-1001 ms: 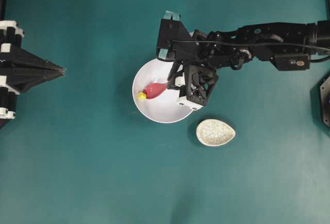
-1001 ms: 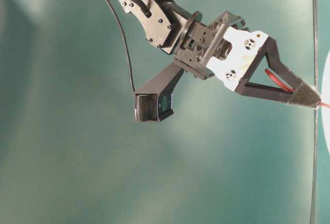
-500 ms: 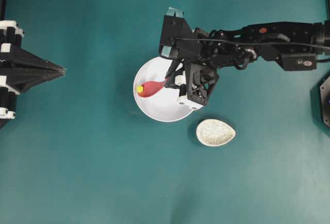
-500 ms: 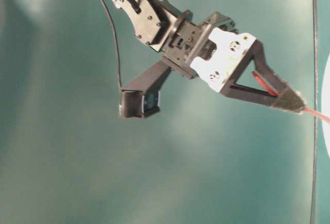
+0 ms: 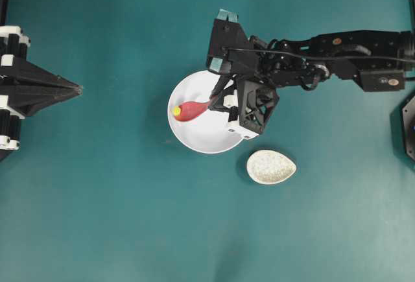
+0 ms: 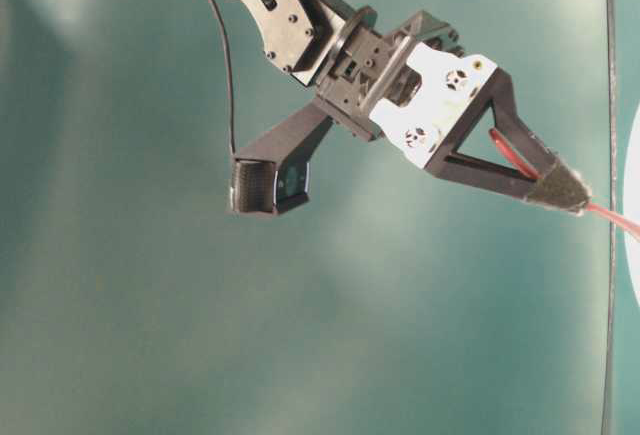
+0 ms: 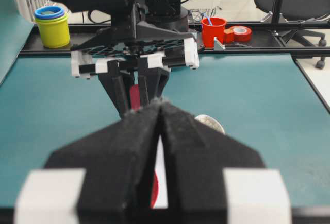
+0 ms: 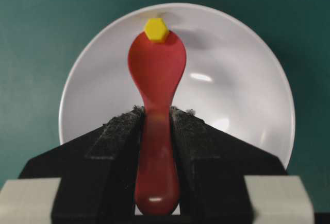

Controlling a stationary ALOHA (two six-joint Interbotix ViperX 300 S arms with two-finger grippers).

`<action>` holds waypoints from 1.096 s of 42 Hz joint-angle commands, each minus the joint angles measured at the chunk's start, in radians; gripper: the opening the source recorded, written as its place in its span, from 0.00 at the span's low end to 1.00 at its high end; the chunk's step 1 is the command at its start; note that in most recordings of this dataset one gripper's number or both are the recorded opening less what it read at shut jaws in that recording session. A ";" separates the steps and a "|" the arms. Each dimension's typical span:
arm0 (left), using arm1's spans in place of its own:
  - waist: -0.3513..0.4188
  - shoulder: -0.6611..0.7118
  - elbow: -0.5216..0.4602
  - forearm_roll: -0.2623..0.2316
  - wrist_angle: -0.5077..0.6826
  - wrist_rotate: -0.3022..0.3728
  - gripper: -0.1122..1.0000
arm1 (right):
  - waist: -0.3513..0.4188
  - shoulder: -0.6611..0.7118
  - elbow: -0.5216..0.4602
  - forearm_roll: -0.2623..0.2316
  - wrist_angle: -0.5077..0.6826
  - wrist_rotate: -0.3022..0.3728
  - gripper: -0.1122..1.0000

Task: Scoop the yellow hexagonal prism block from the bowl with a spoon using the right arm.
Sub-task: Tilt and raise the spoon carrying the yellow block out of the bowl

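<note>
My right gripper (image 5: 217,98) is shut on the handle of the pink-red spoon (image 5: 192,109), also seen in the right wrist view (image 8: 156,74). The scoop hangs over the left part of the large white bowl (image 5: 207,139). The tiny yellow hexagonal prism block (image 5: 176,110) sits at the scoop's far tip (image 8: 155,29); whether it rests on the scoop or against the bowl wall I cannot tell. My left gripper (image 5: 79,89) is shut and empty at the left edge, far from the bowl. In the table-level view the right gripper (image 6: 570,195) grips the thin red handle.
A small speckled off-white oval dish (image 5: 271,166) lies just right of and below the bowl. The left wrist view shows a yellow cup (image 7: 52,26) and a red cup (image 7: 213,30) beyond the table's far edge.
The right gripper has moved up with the spoon. The scoop has lifted and levelled, and the yellow block is still at its tip. The left arm stayed still.
</note>
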 commanded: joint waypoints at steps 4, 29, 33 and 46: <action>0.003 0.005 -0.020 0.003 -0.005 0.002 0.10 | 0.012 -0.057 0.018 0.005 -0.063 -0.003 0.31; 0.003 0.005 -0.020 0.003 -0.005 0.002 0.10 | 0.133 -0.336 0.322 -0.044 -0.584 -0.017 0.31; 0.003 0.005 -0.020 0.003 -0.006 0.002 0.10 | 0.147 -0.385 0.360 -0.044 -0.591 -0.014 0.31; 0.003 0.003 -0.020 0.003 -0.009 0.002 0.10 | 0.149 -0.453 0.403 -0.044 -0.594 -0.011 0.31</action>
